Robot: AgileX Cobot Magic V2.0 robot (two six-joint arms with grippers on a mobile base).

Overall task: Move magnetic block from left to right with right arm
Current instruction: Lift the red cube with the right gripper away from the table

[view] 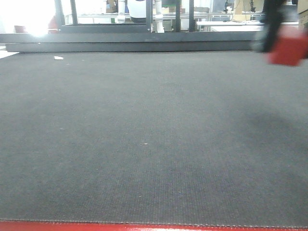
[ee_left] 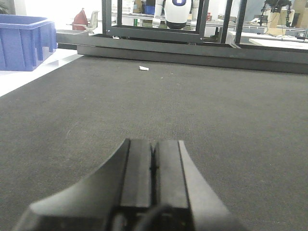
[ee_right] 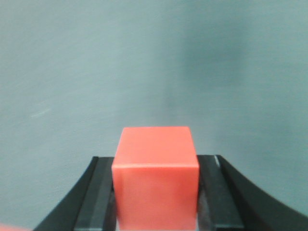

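Note:
The magnetic block (ee_right: 155,178), a plain red cube, fills the gap between the two black fingers (ee_right: 98,192) of my right gripper (ee_right: 155,192), which is shut on it. The right wrist view shows grey mat well below the block. From the front, the same magnetic block (view: 288,45) hangs blurred at the upper right, above the mat, with the right gripper (view: 276,41) dark beside it. My left gripper (ee_left: 154,149) is held well above the mat with its jaws pressed together and nothing between them.
A dark grey mat (view: 144,134) covers the table, with a red strip at its near edge. A raised dark ledge (view: 130,42) runs along the far side. A small white scrap (view: 58,57) lies far left. A blue bin (ee_left: 24,41) stands beyond the mat's left edge.

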